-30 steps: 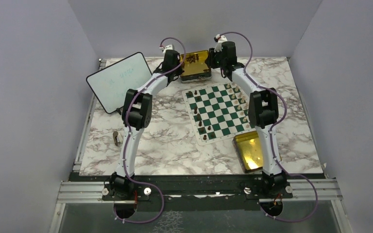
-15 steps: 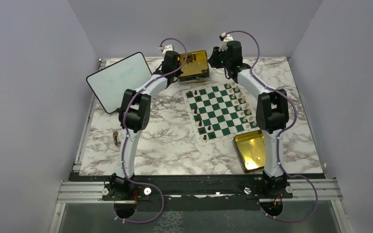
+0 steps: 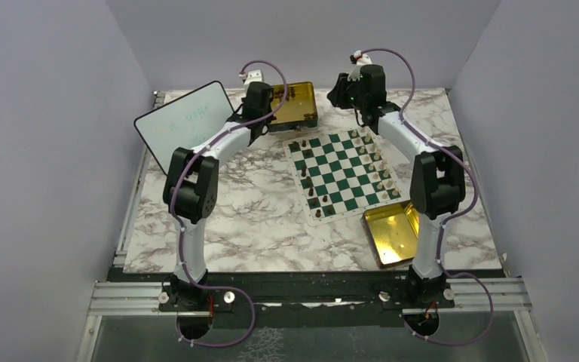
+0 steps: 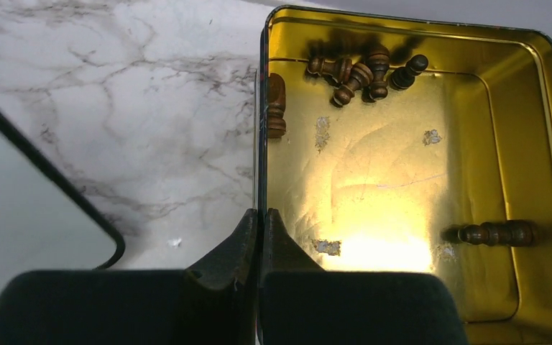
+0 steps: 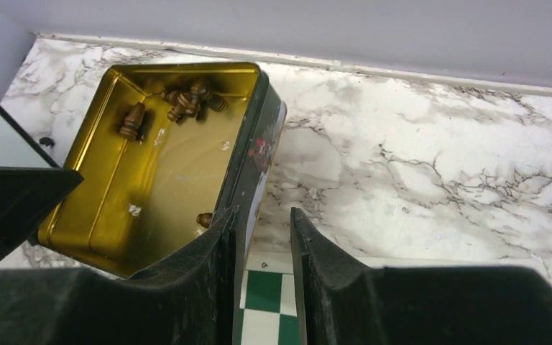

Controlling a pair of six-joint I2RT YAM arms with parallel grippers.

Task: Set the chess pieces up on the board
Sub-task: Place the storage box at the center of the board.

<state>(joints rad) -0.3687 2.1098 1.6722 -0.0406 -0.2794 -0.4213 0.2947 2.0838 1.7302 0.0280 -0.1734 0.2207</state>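
The green-and-white board point(image 3: 339, 173) lies mid-table, with dark pieces point(image 3: 304, 172) along its left side and cream pieces point(image 3: 377, 170) along its right. A gold tin point(image 3: 295, 105) sits behind the board's far left corner. My left gripper point(image 3: 268, 105) is shut on the tin's left wall point(image 4: 261, 144). Several dark pieces point(image 4: 363, 70) lie in the tin, one apart point(image 4: 496, 233). My right gripper point(image 3: 339, 94) is open and empty point(image 5: 262, 215) beside the tin's right wall point(image 5: 259, 154), above the board's corner point(image 5: 259, 295).
A white whiteboard point(image 3: 185, 124) with a black rim leans at the back left, close to my left arm. A second gold tin point(image 3: 392, 234) lies at the board's near right corner by my right arm. Grey walls close in the table.
My left arm has swung out to the left and dragged the tin a little left. My right gripper has pulled back to the right, away from the tin.
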